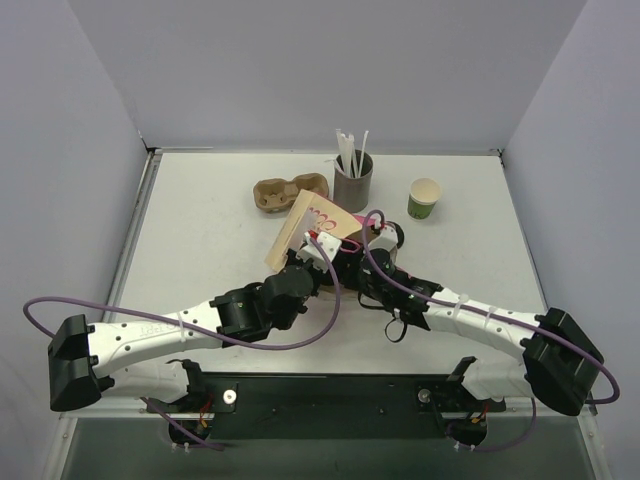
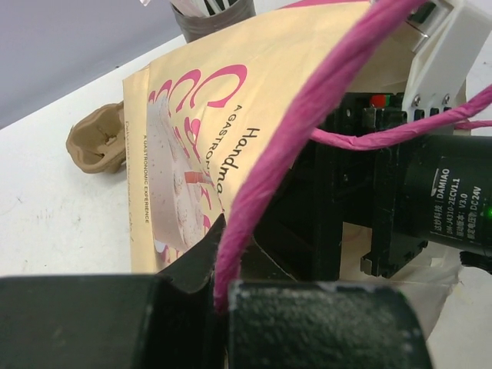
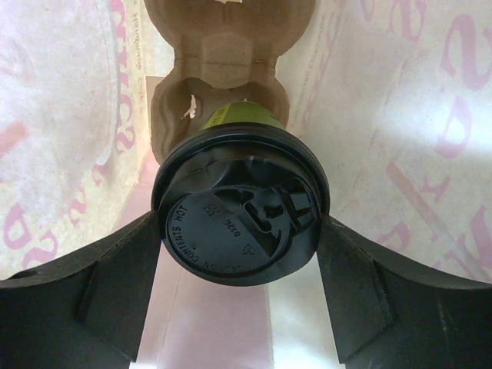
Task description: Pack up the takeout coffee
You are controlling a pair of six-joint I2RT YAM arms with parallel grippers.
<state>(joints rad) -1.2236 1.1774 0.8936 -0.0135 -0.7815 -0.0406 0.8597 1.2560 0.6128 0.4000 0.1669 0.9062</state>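
The takeout coffee, a green paper cup (image 3: 242, 117) under a black round lid (image 3: 240, 207), is inside the paper bag (image 1: 300, 225). My right gripper (image 3: 240, 223) reaches into the bag, its two fingers pressed against opposite sides of the lid. The cup's base appears to rest in a brown pulp carrier (image 3: 223, 77) inside the bag. In the top view the bag and arm hide the cup. My left gripper (image 2: 221, 304) is shut on the bag's pink cord handle (image 2: 307, 108) and holds it up beside the bag's printed face (image 2: 192, 115).
Behind the bag on the table lie a brown pulp cup carrier (image 1: 290, 192) and a grey cylinder of white straws (image 1: 353, 180). A green cup with a cream inside (image 1: 424, 198) stands at the back right. Both forearms meet at the bag.
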